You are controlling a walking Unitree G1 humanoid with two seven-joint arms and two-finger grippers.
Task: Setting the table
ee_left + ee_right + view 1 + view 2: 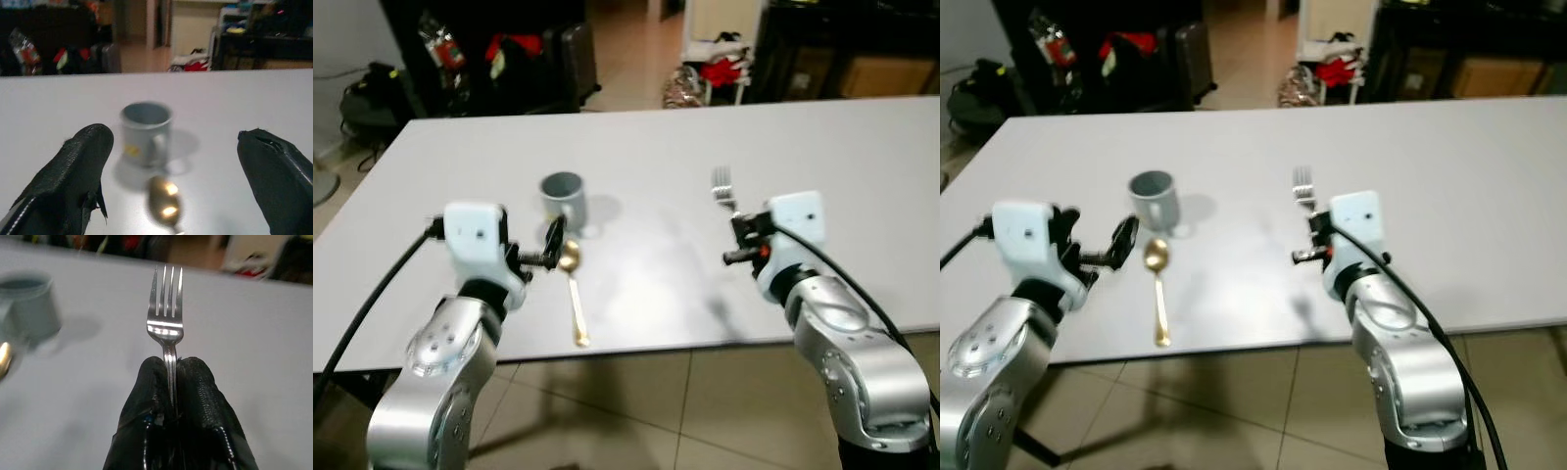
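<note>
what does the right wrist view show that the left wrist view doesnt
The right wrist view gives the silver fork, its handle pinched between the right gripper's shut black fingers, tines pointing away over the table. The left wrist view instead gives the left gripper's fingers spread wide apart and holding nothing, with the gold spoon's bowl lying between them. Both share the grey mug standing on the white table and the cluttered room beyond.

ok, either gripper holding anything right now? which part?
Right gripper is shut on the fork, pinching its handle just below the tines. Left gripper is open and empty, near the spoon.
</note>
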